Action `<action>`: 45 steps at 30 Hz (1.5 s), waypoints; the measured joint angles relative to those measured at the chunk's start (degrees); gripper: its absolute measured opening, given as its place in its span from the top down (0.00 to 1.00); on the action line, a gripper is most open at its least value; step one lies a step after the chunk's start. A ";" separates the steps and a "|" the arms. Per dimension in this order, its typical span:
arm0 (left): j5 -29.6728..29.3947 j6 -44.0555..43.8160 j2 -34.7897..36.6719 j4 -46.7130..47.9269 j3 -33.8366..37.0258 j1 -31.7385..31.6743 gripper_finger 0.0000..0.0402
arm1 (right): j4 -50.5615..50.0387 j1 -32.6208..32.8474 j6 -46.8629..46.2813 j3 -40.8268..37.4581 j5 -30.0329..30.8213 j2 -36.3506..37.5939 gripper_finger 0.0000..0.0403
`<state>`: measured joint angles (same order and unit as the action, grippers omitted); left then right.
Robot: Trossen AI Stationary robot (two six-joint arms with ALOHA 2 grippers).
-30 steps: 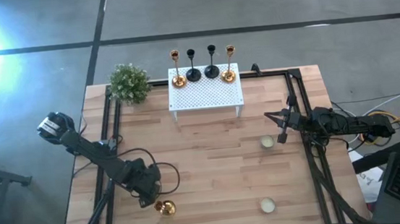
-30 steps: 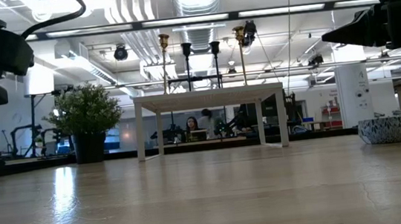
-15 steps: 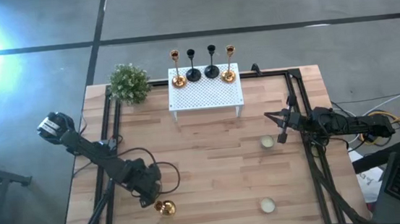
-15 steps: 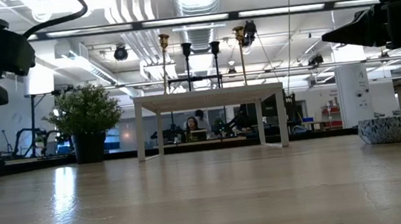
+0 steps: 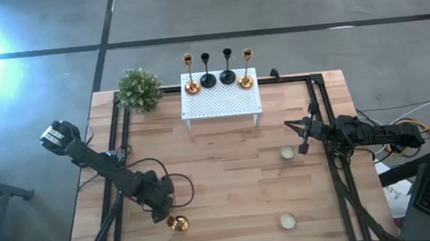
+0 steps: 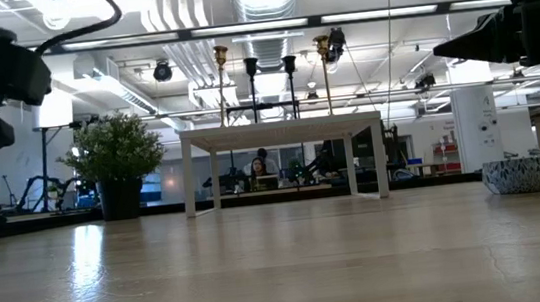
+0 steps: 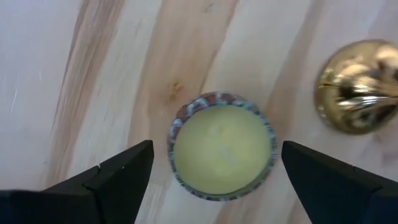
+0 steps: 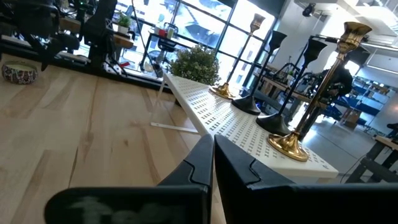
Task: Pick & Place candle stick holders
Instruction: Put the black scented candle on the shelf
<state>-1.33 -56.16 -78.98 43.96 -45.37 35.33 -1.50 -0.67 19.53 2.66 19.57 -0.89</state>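
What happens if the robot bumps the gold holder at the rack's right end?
The gold holder would probably tip: tall thin stem, small round base. Shiny, so likely slippery. It might knock the black holder beside it.

- Our left gripper [image 7: 211, 177] pointed straight down near the table's front-left — fingers [image 7: 115, 177] spread wide.
- Our right gripper [image 8: 212, 163] hovered at the right side — fingers pressed together.

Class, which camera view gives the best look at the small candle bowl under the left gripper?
The left wrist view: the candle bowl fills the frame between the open fingers. In the high view the arm hides it; the low view shows only an edge; the right wrist view shows a small distant bowl.
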 joint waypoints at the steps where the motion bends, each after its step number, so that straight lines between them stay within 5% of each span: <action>1: -0.03 -0.39 0.00 -0.15 0.48 0.00 0.11 | 0.00 0.00 0.00 0.00 0.00 -0.02 0.98; 17: 0.16 -2.41 0.19 -8.98 8.42 -0.14 0.10 | 0.00 0.00 0.00 0.00 0.00 0.00 0.98; 36: -1.87 -2.45 0.07 -10.13 8.62 -0.46 0.11 | 0.00 0.00 0.00 0.00 -0.02 0.00 0.98; 45: -2.02 -1.53 0.04 -9.85 8.71 -0.48 0.20 | 0.00 0.00 0.00 0.00 0.00 0.00 0.98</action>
<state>-3.36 -57.69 -78.94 34.11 -36.67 34.85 -1.50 -0.67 19.53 2.66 19.57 -0.89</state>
